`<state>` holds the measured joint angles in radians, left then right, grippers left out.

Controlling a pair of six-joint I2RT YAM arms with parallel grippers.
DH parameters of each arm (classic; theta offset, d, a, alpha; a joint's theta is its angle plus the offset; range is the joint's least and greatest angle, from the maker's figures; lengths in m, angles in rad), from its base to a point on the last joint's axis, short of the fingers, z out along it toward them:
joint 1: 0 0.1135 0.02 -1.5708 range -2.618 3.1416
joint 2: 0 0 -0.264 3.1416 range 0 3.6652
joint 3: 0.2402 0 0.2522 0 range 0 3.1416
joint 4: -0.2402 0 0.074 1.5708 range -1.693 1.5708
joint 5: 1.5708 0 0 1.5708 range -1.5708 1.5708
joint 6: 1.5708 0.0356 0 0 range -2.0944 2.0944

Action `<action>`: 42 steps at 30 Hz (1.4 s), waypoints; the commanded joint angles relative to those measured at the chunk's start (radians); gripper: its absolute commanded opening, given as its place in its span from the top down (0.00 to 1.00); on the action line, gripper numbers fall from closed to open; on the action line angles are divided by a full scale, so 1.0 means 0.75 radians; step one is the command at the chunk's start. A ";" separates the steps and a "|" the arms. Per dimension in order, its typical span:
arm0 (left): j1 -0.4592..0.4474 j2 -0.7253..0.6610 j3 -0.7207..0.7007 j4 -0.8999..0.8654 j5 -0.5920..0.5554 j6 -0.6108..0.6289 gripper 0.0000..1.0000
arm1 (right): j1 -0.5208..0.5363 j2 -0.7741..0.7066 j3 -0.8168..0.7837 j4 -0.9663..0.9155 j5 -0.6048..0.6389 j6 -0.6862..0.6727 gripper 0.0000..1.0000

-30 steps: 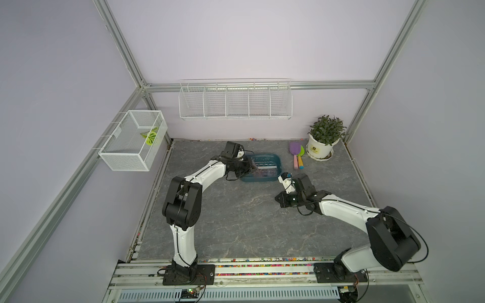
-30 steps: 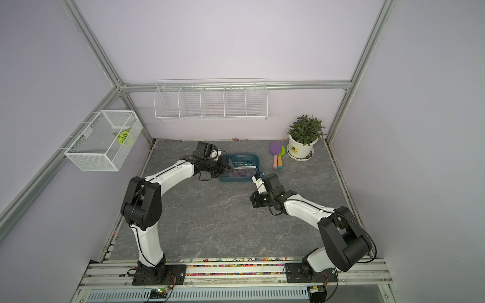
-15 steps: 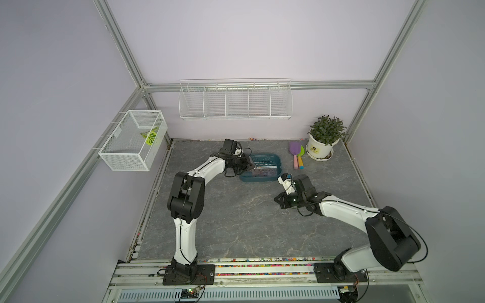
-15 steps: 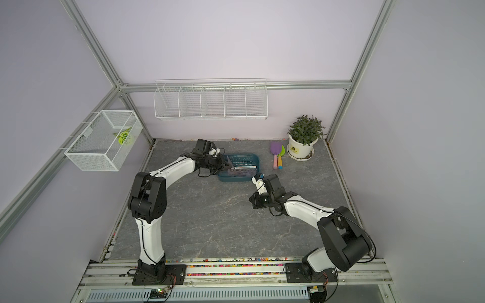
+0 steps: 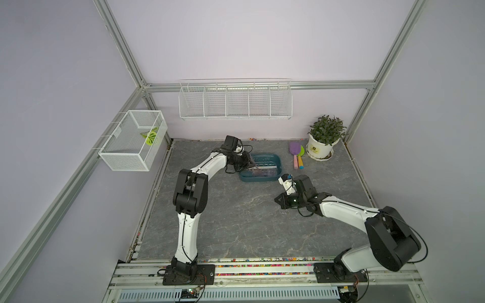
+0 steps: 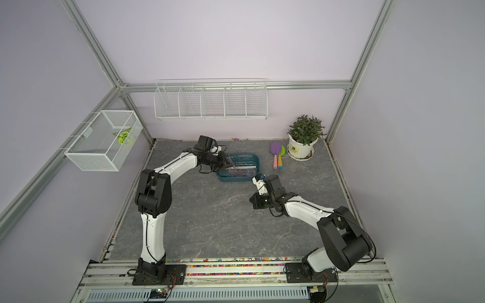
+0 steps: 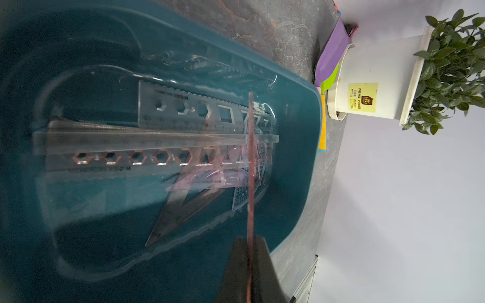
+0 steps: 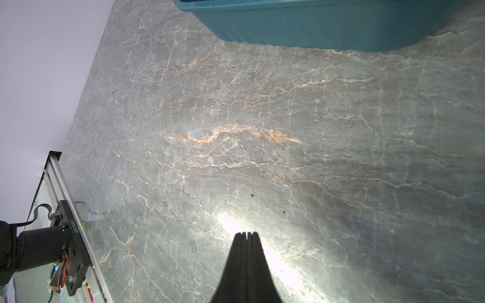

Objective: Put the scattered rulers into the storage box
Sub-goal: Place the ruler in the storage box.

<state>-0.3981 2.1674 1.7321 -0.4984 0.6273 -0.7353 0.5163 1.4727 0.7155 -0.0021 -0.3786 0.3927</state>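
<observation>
our left claw clenches a brownish ruler above the storage box, near the far edge of the tabletop; other rulers lie inside. our right claw is clenched on nothing.

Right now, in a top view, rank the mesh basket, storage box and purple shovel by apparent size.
1. mesh basket
2. storage box
3. purple shovel
The basket hangs nearer the camera, which flatters it.

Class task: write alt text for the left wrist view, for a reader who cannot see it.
The left gripper, shut on a thin brownish ruler seen edge-on, holds it over the teal storage box, where several see-through rulers lie. A white plant pot stands beyond.
</observation>
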 commanded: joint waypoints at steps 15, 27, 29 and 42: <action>0.007 0.086 0.029 -0.001 0.006 -0.009 1.00 | -0.044 -0.006 -0.028 0.029 -0.058 0.006 1.00; 0.007 0.099 0.038 0.007 0.009 -0.026 0.98 | -0.054 -0.002 -0.027 0.036 -0.070 0.010 1.00; 0.006 0.098 0.050 -0.014 -0.002 -0.011 0.94 | -0.053 -0.004 -0.027 0.038 -0.074 0.010 1.00; 0.004 0.123 0.065 -0.091 -0.089 0.076 0.79 | -0.058 -0.022 -0.030 0.036 -0.080 0.010 1.00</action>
<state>-0.3973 2.2368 1.7508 -0.5339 0.5949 -0.7155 0.4816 1.4715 0.7086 0.0090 -0.4240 0.3962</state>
